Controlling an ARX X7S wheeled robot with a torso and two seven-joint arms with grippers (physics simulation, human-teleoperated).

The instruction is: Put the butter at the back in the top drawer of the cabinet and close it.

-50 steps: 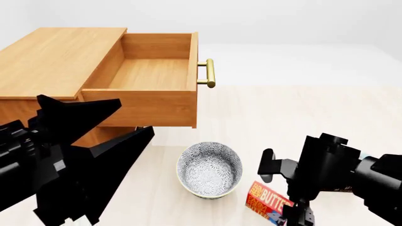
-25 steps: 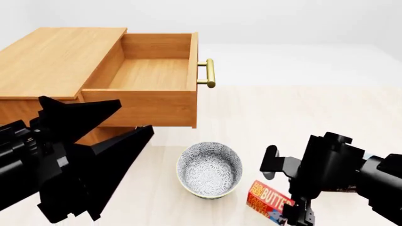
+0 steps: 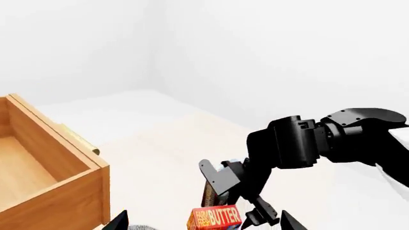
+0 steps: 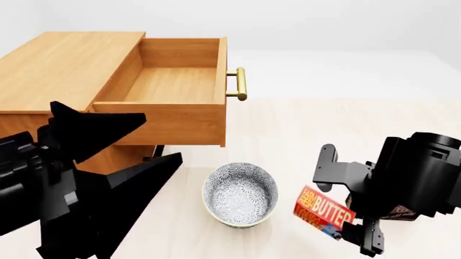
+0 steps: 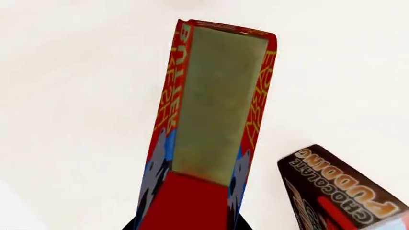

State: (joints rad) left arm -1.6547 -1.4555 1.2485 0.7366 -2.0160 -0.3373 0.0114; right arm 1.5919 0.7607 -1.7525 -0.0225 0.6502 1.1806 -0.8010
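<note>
The butter [image 4: 324, 210], a red and orange carton with a blue end, hangs tilted above the pale surface, right of the bowl. My right gripper [image 4: 353, 233] is shut on its lower end. In the right wrist view the butter [image 5: 214, 110] runs away from the jaws, whose black tips press on both its sides. The top drawer [image 4: 169, 83] of the cabinet [image 4: 65, 65] stands pulled out and holds nothing; its brass handle [image 4: 240, 83] faces right. My left gripper [image 4: 160, 139] is open, low in front of the cabinet, holding nothing.
A speckled bowl [image 4: 240, 194] stands below the open drawer's front, between my two arms. A chocolate pudding box [image 5: 338, 196] lies close beside the butter, mostly hidden behind my right arm in the head view. The left wrist view shows the drawer's corner [image 3: 57, 167].
My right gripper has risen and shifted right with the butter, which now hangs higher beside the bowl. My left arm has edged slightly right.
</note>
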